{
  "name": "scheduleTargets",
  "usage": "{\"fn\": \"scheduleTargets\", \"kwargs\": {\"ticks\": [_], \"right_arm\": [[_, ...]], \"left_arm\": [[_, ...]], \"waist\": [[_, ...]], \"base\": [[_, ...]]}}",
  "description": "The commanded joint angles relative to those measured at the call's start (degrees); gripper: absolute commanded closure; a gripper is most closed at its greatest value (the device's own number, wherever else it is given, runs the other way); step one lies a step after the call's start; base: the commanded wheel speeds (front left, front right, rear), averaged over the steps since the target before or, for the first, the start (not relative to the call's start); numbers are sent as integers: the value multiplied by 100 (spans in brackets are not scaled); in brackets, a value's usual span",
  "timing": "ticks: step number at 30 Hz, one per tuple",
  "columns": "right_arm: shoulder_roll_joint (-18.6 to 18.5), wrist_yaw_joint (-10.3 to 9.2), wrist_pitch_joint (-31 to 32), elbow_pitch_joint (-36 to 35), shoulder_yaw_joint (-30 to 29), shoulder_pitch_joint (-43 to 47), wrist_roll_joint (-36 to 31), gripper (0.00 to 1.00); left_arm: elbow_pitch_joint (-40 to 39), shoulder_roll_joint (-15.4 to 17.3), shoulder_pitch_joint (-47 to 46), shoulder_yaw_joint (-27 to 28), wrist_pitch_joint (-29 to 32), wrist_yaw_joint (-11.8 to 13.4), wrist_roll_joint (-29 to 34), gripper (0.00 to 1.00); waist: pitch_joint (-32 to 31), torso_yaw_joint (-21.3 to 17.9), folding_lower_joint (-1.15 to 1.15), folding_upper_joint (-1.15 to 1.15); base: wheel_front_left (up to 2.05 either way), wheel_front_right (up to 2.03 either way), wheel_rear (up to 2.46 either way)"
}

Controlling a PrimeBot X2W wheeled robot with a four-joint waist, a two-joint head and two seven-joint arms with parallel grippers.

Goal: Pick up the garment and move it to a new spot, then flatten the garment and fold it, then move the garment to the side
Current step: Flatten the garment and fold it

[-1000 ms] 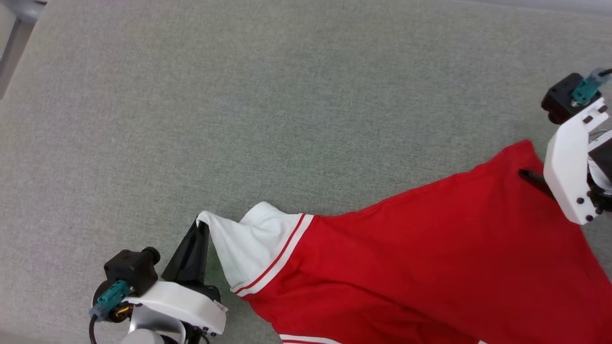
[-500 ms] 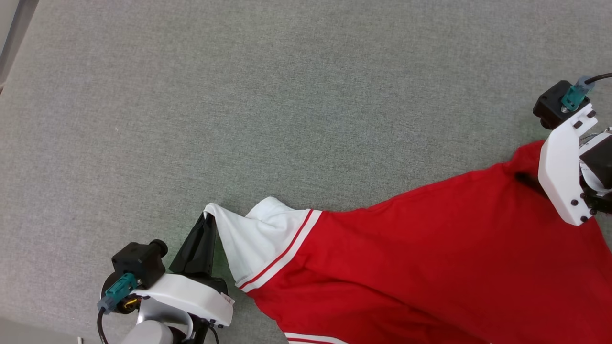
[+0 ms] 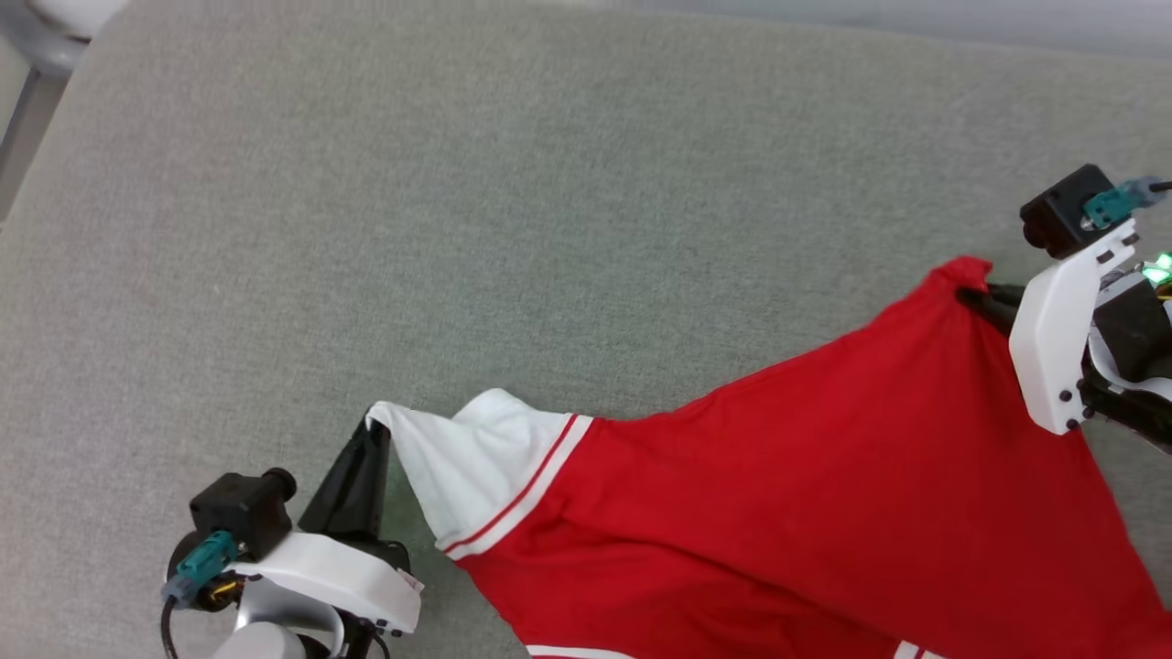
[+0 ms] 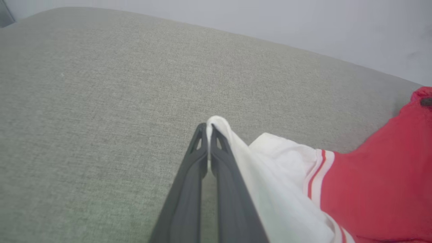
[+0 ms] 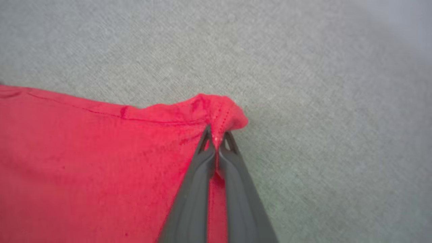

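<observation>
Two shut pinches are holding the garment [image 3: 778, 485], lying near right on the pad [image 3: 458, 229]: left gripper [image 3: 374, 430] on its white sleeve [image 3: 458, 467], right gripper [image 3: 971, 295] on a red corner [image 3: 961, 273]. I'm aiming at raising both evenly, taut.

The head camera looks steeply down from above the left pincer [image 3: 374, 430] and right pincer [image 3: 966, 295]. Each wrist camera sits close behind its pincer, facing along it, low over the grey-green fabric-covered table [image 3: 458, 183]. All share the red, white-sleeved jersey [image 3: 778, 494] between them.
</observation>
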Motion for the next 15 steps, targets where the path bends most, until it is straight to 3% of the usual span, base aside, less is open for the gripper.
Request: {"fn": "scheduleTargets", "kwargs": {"ticks": [1, 6, 15], "right_arm": [[28, -9, -284, 21, -101, 124, -41, 100], [2, -9, -1198, -174, -503, 429, -72, 100], [165, -9, -1820, -663, -1538, 621, -254, 100]], "left_arm": [[-80, 34, 61, 51, -29, 10, -7, 100], [-584, 308, -66, 233, -25, 89, 102, 100], [-1470, 721, -769, 575, 231, 136, 201, 100]], "waist": [[-233, -142, -1, 0], [-689, -355, -1, 0], [-1057, -664, -1, 0]], "base": [[0, 0, 0], [0, 0, 0], [0, 0, 0]]}}
